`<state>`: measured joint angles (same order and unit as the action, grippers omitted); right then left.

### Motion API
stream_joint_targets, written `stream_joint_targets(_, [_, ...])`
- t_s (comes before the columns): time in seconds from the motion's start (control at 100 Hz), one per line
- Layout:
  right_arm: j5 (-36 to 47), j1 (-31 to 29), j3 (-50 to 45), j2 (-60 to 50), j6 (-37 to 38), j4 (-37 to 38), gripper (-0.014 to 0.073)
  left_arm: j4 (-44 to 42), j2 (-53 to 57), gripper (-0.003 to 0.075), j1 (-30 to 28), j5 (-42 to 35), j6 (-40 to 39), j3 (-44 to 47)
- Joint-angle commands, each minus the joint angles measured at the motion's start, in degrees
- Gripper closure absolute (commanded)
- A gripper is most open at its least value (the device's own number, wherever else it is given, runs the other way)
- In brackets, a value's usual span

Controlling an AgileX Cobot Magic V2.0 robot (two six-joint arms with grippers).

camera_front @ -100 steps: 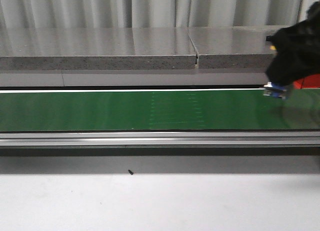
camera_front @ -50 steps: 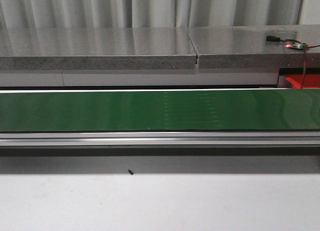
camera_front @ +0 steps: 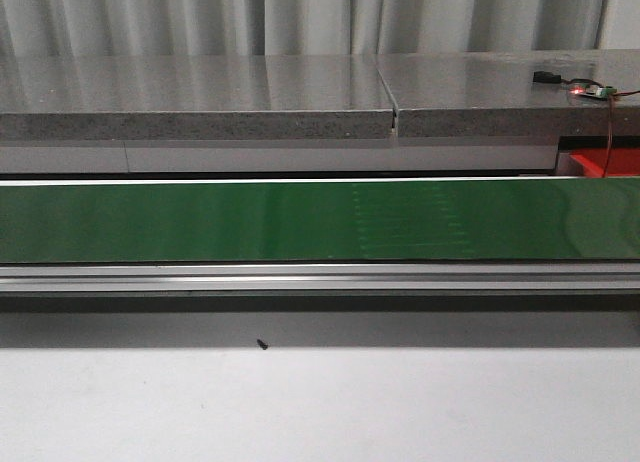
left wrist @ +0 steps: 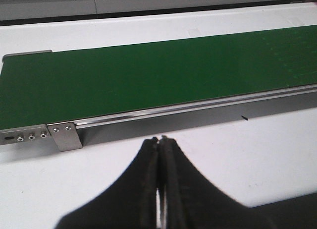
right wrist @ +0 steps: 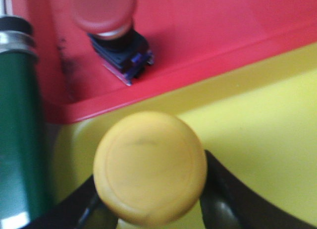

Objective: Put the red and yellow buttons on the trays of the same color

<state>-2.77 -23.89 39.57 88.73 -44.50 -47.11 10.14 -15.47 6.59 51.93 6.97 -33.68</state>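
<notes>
In the right wrist view my right gripper (right wrist: 151,189) is shut on a yellow button (right wrist: 150,167), its black fingers (right wrist: 223,199) on both sides of it, above the yellow tray (right wrist: 262,130). A red button (right wrist: 105,13) on a dark base lies in the red tray (right wrist: 208,26) beyond. In the front view only a corner of the red tray (camera_front: 610,162) shows at the far right; the right gripper is out of that view. My left gripper (left wrist: 159,140) is shut and empty over the white table, in front of the green conveyor belt (left wrist: 148,75).
The green belt (camera_front: 300,220) runs across the front view with a metal rail (camera_front: 300,277) along its near side. A grey ledge (camera_front: 200,97) lies behind it, with a small board and wires (camera_front: 590,89) at the right. The belt's roller end (right wrist: 17,115) borders the trays.
Earlier the right arm showed at the right edge of the front view near the red tray; it has since moved out of that view. The belt's faint marks drift right.
</notes>
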Motion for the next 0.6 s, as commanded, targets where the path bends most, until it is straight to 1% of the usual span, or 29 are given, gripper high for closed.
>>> stream_joint_targets(0.0, [3.3, -0.2, 1.6, -0.1, -0.1, -1.1, 0.0288, 1.1, -0.5, 0.0739, 0.5, -3.7, 0.0, -1.3])
stream_joint_targets(0.07, [2.8, -0.2, 1.6, 0.9, -0.1, -1.1, 0.0298, 1.1, -0.5, 0.0739, 0.5, -3.7, 0.0, -1.3])
stream_joint_targets(0.19, [2.8, -0.1, 1.6, 1.7, -0.1, -1.6, 0.0358, 1.1, -0.5, 0.0739, 0.5, -3.7, 0.0, -1.3])
stream_joint_targets(0.32, [2.8, -0.1, 1.6, 1.8, -0.1, -1.7, 0.0344, 1.1, -0.5, 0.0739, 0.5, -3.7, 0.0, -1.3])
stream_joint_targets(0.35, [2.8, -0.1, 1.6, 1.8, -0.1, -1.7, 0.0324, 1.1, -0.5, 0.0739, 0.5, -3.7, 0.0, -1.3])
stream_joint_targets(0.39, [2.4, -0.1, 1.6, 1.8, -0.2, -1.6, 0.0273, 1.1, -0.5, 0.0739, 0.5, -3.7, 0.0, -1.3])
stream_joint_targets(0.43, [2.3, -0.1, 1.6, 1.8, -0.2, -1.3, 0.0185, 1.1, -0.5, 0.0739, 0.5, -3.7, 0.0, -1.3])
stream_joint_targets(0.44, [2.3, -0.1, 1.6, 1.8, -0.2, -1.3, 0.0185, 1.1, -0.5, 0.0739, 0.5, -3.7, 0.0, -1.3])
stream_joint_targets(0.47, [2.3, -0.1, 1.6, 1.8, -0.2, -1.3, 0.0116, 1.1, -0.5, 0.0739, 0.5, -3.7, 0.0, -1.3])
stream_joint_targets(0.52, [2.3, -0.1, 1.6, 1.8, -0.2, -1.3, 0.0034, 1.2, -0.5, 0.0739, 0.5, -3.7, 0.0, -1.3])
stream_joint_targets(0.54, [2.3, -0.1, 1.6, 1.8, -0.2, -1.3, 0.0008, 1.2, -0.5, 0.0739, 0.5, -3.7, 0.0, -1.3])
stream_joint_targets(0.59, [2.2, -0.1, 1.6, 1.8, -0.2, -1.3, -0.0022, 1.2, -0.5, 0.0739, 0.5, -3.7, 0.0, -1.3])
